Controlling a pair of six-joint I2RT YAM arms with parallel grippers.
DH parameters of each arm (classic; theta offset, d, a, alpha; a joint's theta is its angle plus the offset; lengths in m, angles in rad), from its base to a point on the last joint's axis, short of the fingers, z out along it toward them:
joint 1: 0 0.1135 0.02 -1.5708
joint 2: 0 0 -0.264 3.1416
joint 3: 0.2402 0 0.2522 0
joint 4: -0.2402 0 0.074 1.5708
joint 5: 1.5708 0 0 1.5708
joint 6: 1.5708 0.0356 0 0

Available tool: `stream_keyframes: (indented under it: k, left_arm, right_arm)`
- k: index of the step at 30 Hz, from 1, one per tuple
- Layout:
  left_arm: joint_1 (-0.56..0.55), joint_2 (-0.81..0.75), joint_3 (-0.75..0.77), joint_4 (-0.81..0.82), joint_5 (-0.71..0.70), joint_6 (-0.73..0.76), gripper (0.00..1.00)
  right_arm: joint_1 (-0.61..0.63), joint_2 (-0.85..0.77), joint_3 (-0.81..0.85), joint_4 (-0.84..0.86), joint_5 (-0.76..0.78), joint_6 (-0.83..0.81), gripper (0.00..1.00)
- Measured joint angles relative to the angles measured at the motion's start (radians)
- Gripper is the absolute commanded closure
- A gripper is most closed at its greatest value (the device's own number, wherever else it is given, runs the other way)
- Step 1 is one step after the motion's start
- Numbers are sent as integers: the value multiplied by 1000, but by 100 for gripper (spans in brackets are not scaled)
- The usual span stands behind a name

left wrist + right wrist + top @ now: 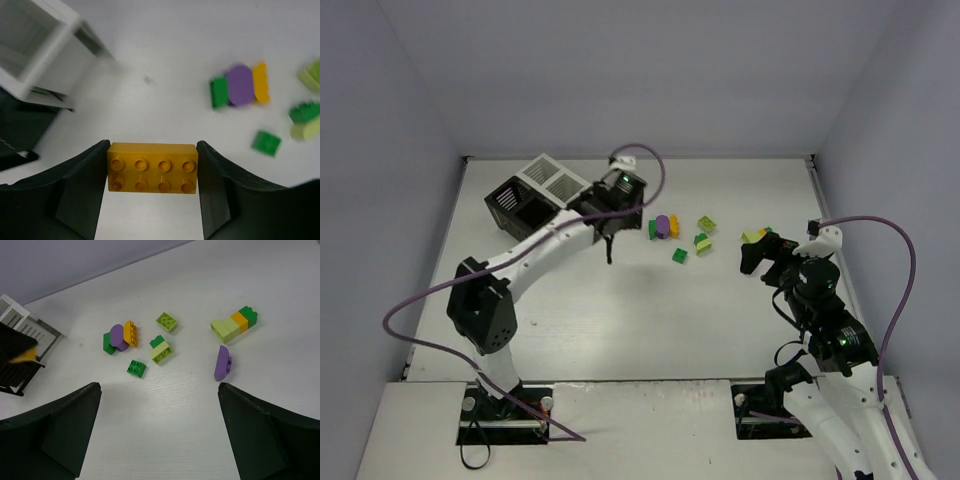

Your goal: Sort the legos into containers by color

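Note:
My left gripper is shut on an orange-yellow lego brick, studs facing the camera, held above the table just right of the containers. The containers are two white bins and two black bins joined together. In the top view the left gripper hangs between the bins and the loose legos. A green, purple and orange clump lies near a lime brick, a green-and-lime pair and a small green brick. My right gripper stands open over bare table.
A purple curved brick and a lime-orange-green row lie to the right, close under the right gripper in the top view. Grey walls close the table in at the back and both sides.

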Motion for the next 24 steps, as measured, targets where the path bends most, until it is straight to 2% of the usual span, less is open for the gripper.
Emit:
stream_keyframes:
  k: [6, 8, 11, 17, 22, 24]
  left_arm:
    - [259, -23, 146, -3, -40, 115, 80]
    - [322, -2, 200, -6, -39, 152, 76]
    - [405, 67, 317, -8, -32, 203, 74]
    - [517, 233, 477, -8, 6, 258, 74]
    - [555, 343, 531, -10, 31, 270, 73]
    - [565, 372, 533, -11, 40, 270, 69]
  right_arm:
    - [0, 6, 0, 0, -2, 0, 0]
    - [0, 10, 0, 0, -4, 0, 0]
    - [0, 14, 0, 0, -5, 0, 0]
    - [0, 28, 0, 0, -5, -1, 0]
    - [0, 38, 0, 0, -11, -1, 0]
    - [0, 38, 0, 0, -11, -1, 0]
